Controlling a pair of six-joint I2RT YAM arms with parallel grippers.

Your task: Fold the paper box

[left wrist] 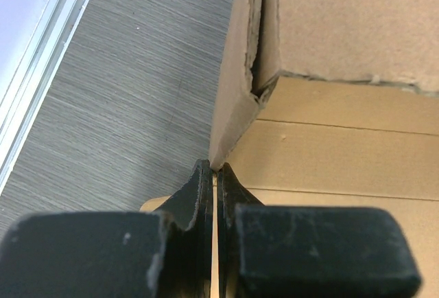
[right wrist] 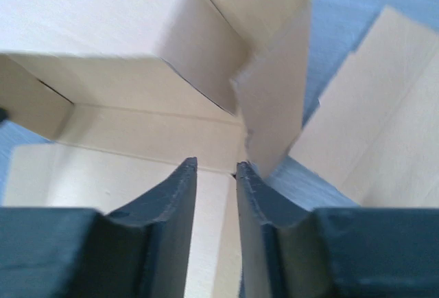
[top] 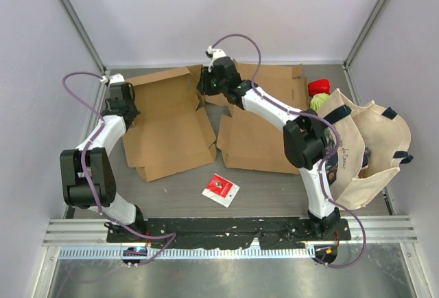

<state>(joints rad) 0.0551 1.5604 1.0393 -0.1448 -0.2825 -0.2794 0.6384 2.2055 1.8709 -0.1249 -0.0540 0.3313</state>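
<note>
So the paper box [top: 168,130] sits on the left half of the table [top: 274,195]. It's mostly flat with its walls only partly raised, so I'd call this early-to-middle in the fold: getting the walls up at the far end. The left gripper [left wrist: 214,167] is pinched tight on the edge of the left side wall [left wrist: 236,85], holding that thin cardboard upright. The right gripper [right wrist: 216,169] is at the far right corner of the same box, jaws apart with nothing between them (just box floor showing through the gap). A corner flap [right wrist: 274,99] stands tilted just beside its right finger.

My guess for the next move: the right arm needs to catch or push that flap and tuck it inward along the back wall, while the left stops the side wall from flopping. The corner looks a bit ragged in the left wrist view, so go gently.

Other stuff: a second cardboard blank [top: 260,133] lies flat right beside the box, under the right arm, so that side is crowded. There's a tote bag [top: 370,147] at the right edge with a red-capped thing [top: 317,88] by it, and a small red packet [top: 220,189] on the near side, all apart from the box
</note>
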